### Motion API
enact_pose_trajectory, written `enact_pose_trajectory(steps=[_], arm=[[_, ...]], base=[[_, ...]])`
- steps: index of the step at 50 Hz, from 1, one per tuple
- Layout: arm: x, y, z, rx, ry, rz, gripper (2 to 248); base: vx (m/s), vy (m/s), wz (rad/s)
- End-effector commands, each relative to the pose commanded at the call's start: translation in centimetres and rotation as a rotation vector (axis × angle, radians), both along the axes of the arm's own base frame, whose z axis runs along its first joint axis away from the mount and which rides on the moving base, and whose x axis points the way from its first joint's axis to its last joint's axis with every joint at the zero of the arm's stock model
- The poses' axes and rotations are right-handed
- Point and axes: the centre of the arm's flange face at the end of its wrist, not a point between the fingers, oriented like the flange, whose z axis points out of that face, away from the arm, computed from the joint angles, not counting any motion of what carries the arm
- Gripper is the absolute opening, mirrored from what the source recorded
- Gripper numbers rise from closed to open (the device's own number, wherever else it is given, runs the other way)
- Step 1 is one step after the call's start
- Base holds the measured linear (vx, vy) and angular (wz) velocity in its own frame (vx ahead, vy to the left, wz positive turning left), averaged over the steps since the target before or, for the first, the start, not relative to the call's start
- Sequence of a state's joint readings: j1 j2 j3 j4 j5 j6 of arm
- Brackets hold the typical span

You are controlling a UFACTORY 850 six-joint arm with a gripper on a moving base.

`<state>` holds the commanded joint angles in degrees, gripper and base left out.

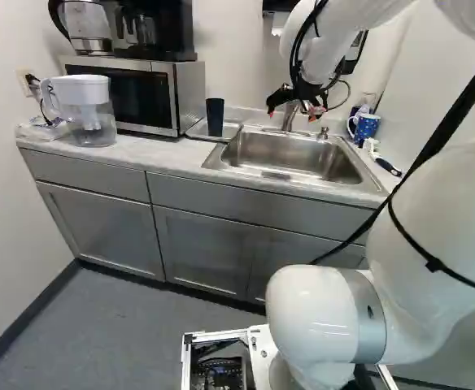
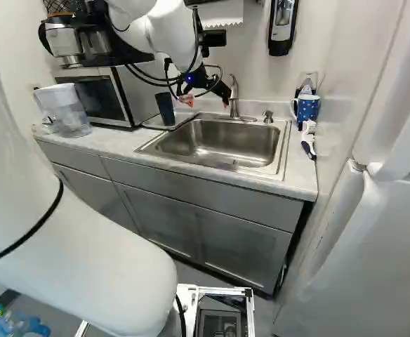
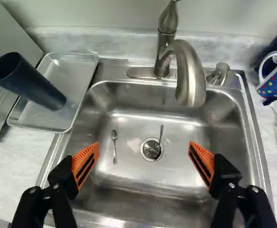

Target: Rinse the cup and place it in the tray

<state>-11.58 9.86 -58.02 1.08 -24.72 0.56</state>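
Cup [image 1: 215, 118], dark, tall and upright, stands in a shallow metal tray [image 3: 72, 76] beside the sink [image 3: 138, 185], as a white robot arm [image 2: 170, 35] reaches over the kitchen desk [image 1: 148, 156]. Closest to the base, gray cabinets [image 1: 209, 244] front the desk. Above the sink, the black jaws [image 2: 207, 102] spread wide, their orange pads [image 3: 86, 164] well apart. Below them, in the steel basin, a small spoon [image 3: 114, 145] lies near the drain [image 3: 152, 149], where what appears to be a second utensil [image 3: 161, 135] rests with one end at the opening. At the sink's right, in the right base view, a brush [image 2: 308, 144] with a dark handle lies on the desk, just in front of a blue dotted mug [image 2: 307, 109]. A curved faucet [image 3: 188, 71] rises at the sink's back edge, next to a small pump [image 3: 218, 73]. On the tray's other side sits a microwave [image 1: 132, 93] topped by a coffee maker [image 1: 160, 28] and a kettle [image 1: 88, 26], with a clear water pitcher [image 1: 89, 110] near it. Beyond, a dispenser [image 2: 282, 27] hangs on the wall.
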Motion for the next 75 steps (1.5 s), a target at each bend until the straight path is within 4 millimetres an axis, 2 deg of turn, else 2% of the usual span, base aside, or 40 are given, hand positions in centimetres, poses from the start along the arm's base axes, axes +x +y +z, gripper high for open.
enact_pose_trajectory(steps=[44,75], arm=[[-0.1,0.0,0.0,0.000,0.000,0.000,247],[-0.3,4.5,0.0,0.000,-0.003,0.101,247]], base=[[0.000,0.000,0.000],[0.000,0.000,0.000]])
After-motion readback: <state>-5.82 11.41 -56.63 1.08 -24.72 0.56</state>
